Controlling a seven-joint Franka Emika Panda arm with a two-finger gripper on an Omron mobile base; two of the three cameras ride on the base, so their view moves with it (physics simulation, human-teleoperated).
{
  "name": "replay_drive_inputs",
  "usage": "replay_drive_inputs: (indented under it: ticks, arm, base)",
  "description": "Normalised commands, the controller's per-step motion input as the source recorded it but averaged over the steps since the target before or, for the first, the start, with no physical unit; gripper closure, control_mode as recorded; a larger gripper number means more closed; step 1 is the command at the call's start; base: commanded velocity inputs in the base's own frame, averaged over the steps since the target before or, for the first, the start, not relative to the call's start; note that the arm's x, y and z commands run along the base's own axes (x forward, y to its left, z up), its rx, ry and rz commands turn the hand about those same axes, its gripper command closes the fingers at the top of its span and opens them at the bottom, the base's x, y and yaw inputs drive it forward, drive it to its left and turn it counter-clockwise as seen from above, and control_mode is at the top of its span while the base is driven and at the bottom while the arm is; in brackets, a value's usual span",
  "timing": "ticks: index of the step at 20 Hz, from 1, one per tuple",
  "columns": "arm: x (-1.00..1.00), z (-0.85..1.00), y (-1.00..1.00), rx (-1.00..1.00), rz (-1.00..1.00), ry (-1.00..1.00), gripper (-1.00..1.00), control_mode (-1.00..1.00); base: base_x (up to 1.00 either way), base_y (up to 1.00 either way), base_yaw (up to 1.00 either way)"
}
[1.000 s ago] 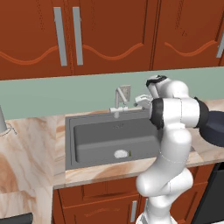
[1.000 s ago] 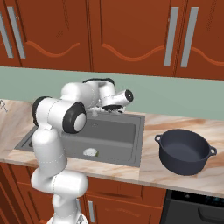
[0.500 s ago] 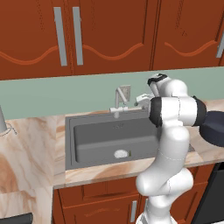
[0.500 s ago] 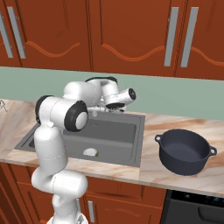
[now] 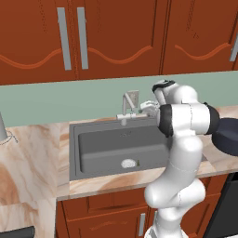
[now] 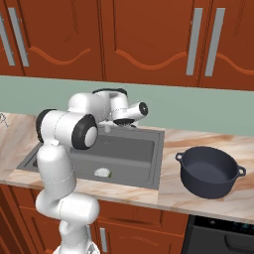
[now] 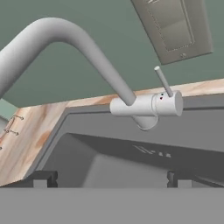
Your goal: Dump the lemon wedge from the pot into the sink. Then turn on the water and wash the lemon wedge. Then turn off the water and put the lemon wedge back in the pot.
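Note:
The lemon wedge [image 5: 137, 162], a tiny yellowish-green sliver, lies on the floor of the dark grey sink [image 5: 93, 144] right beside the round drain [image 5: 127, 163]; I also see the wedge [image 6: 109, 173] from the right. The dark pot [image 6: 211, 171] stands upright on the counter right of the sink. My gripper [image 7: 111, 179] is open and empty, held at the sink's back rim and facing the silver faucet [image 7: 144, 105] at close range. The faucet's thin lever [image 7: 162, 81] sticks up, untouched. I see no water running.
A grey wall plate [image 7: 173, 26] is on the green backsplash behind the faucet. Marble counter [image 5: 28, 153] stretches left of the sink. Wooden cabinets [image 5: 116, 37] hang above. A dark oven front [image 6: 223, 238] sits below the pot.
The hand has turned and shifted only slightly by the faucet. The lemon wedge and the pot have not moved.

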Motion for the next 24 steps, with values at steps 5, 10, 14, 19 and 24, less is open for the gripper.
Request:
replay_drive_inputs:
  ticks: [5,10,14,19,24]
  arm:
    - [0.03,-0.09,0.01,0.00,-0.03,-0.08,-1.00,-1.00]
    - [0.22,-0.09,-0.01,0.00,-0.01,-0.10,-1.00,-1.00]
    - [0.28,-0.10,-0.01,0.00,0.00,-0.11,-1.00,-1.00]
    - [0.33,-0.08,-0.17,0.00,0.00,-0.04,-1.00,-1.00]
    - [0.22,-0.16,-0.36,0.00,0.00,-0.02,-1.00,-1.00]
  base:
    - [0.00,0.00,0.00]
    - [0.00,0.00,0.00]
    - [0.00,0.00,0.00]
    - [0.00,0.00,0.00]
    - [0.00,0.00,0.00]
